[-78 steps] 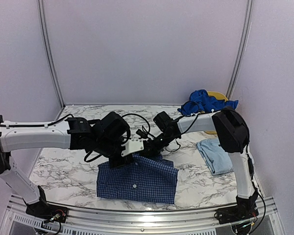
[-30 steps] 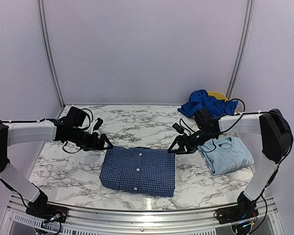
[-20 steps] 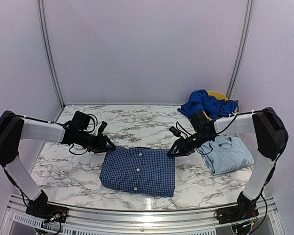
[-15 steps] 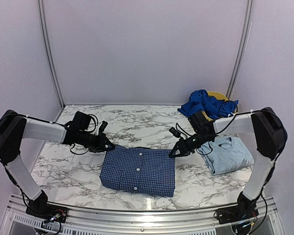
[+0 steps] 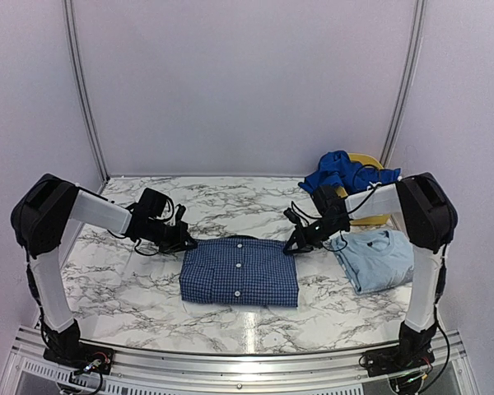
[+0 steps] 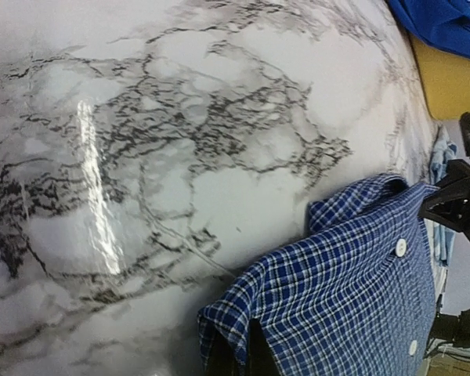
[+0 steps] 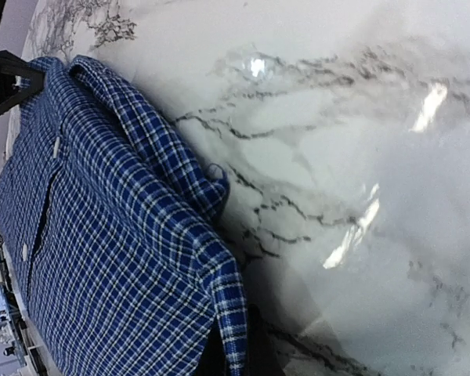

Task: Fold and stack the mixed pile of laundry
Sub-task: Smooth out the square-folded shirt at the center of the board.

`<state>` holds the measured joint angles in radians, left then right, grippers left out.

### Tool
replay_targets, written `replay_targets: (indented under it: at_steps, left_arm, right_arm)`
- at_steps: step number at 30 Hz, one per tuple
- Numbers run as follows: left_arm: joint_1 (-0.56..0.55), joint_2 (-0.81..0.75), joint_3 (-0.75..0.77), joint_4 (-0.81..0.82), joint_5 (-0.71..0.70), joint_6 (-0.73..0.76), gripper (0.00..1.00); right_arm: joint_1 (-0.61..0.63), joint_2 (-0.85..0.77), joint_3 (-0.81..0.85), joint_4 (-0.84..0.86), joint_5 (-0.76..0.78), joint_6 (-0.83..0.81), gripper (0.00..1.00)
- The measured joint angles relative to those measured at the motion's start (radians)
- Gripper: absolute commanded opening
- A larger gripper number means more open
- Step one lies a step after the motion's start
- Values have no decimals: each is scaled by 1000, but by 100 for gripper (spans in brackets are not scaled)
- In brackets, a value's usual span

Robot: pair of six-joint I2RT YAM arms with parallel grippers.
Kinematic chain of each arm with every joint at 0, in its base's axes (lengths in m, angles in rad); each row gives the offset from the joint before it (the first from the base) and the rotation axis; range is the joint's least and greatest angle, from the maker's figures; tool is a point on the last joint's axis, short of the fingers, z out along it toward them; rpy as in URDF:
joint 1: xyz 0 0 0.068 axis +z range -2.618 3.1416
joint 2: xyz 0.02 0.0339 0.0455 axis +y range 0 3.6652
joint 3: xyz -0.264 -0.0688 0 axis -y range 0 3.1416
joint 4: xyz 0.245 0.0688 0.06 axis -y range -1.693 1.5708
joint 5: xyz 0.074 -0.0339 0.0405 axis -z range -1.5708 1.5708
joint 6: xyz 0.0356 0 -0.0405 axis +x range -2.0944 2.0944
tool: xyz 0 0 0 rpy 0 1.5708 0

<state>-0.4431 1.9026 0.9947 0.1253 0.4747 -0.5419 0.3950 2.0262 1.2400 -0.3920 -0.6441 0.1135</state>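
The navy-and-white checked shirt (image 5: pixel 239 271) lies folded flat, buttons up, in the middle of the marble table. My left gripper (image 5: pixel 185 244) is shut on its far left corner; in the left wrist view the checked cloth (image 6: pixel 352 290) is pinched between the dark fingers of that gripper (image 6: pixel 243 356). My right gripper (image 5: pixel 292 245) is shut on the far right corner, and the right wrist view shows the shirt's edge (image 7: pixel 117 235) caught in it (image 7: pixel 233 348). A folded pale blue T-shirt (image 5: pixel 370 257) lies to the right. A crumpled royal-blue piece (image 5: pixel 342 173) sits at the back right.
A yellow basket (image 5: pixel 372 160) stands under and behind the royal-blue piece, near the right wall post; its yellow rim (image 6: pixel 446 78) also shows in the left wrist view. Bare marble (image 5: pixel 107 280) lies left of the shirt and along the back.
Both grippers have closed on the shirt's far corners. The arms have drawn inward, and the shirt has slid a little away from the near edge and to the right.
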Motion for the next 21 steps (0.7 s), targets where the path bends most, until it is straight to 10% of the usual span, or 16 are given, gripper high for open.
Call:
replay_targets:
  at_steps: [3, 10, 21]
  left_arm:
    - [3, 59, 47, -10, -32, 9, 11]
    - [18, 36, 118, -87, -122, 68, 98]
    - [36, -461, -277, 13, 35, 35, 99]
  right_arm:
    - [0, 33, 55, 18, 37, 0, 0]
    - [-6, 41, 122, -16, 118, 19, 49]
    - [7, -305, 50, -52, 121, 87, 65]
